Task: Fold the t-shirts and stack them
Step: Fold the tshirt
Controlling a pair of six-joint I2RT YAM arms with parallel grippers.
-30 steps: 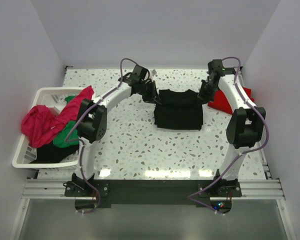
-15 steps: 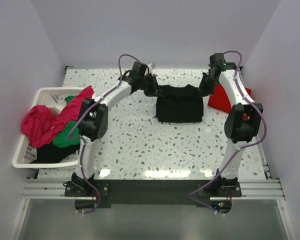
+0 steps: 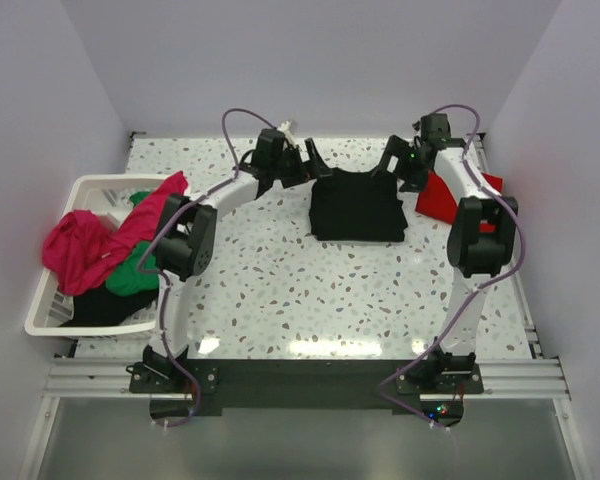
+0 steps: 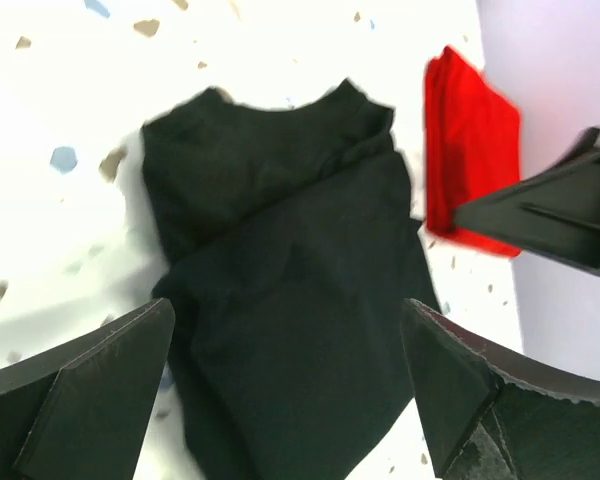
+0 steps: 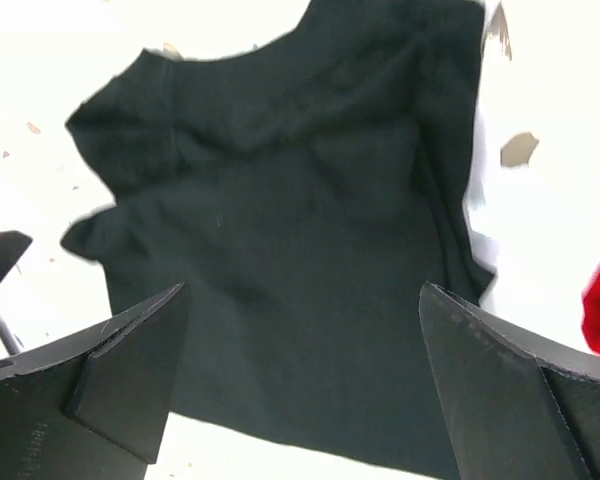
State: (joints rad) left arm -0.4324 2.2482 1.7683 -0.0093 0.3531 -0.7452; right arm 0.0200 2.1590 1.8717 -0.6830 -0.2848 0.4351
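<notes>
The two arms have drawn back toward the far edge of the speckled white table [image 3: 280, 290] and let go. The left gripper [image 3: 313, 160] and the right gripper [image 3: 392, 160], closed on cloth a second ago, now stand with jaws spread wide and nothing between them. The large black cloth t-shirt [image 3: 357, 205], folded into a squat block, has slid farther from the arm bases and lies flat on the table.

For your next move, note that the black shirt lies between the two claws and just on their near side, in plain sight under each pair of open fingers. Its rumpled collar edge is the edge closest to the claws, and its folded edge lies away from them. It looks almost square, a little longer from claw to claw, and neither arm is clearly the nearer.

The small folded red cloth t-shirt [image 3: 438, 198] lies just beside the right claw, on its outer side, away from the left claw. If the black shirt is to go on the red one, your right arm has the shorter reach.

The white slatted plastic laundry basket [image 3: 90, 185], holding the unfolded shirts, sits well apart beyond the left claw's outer side.
</notes>
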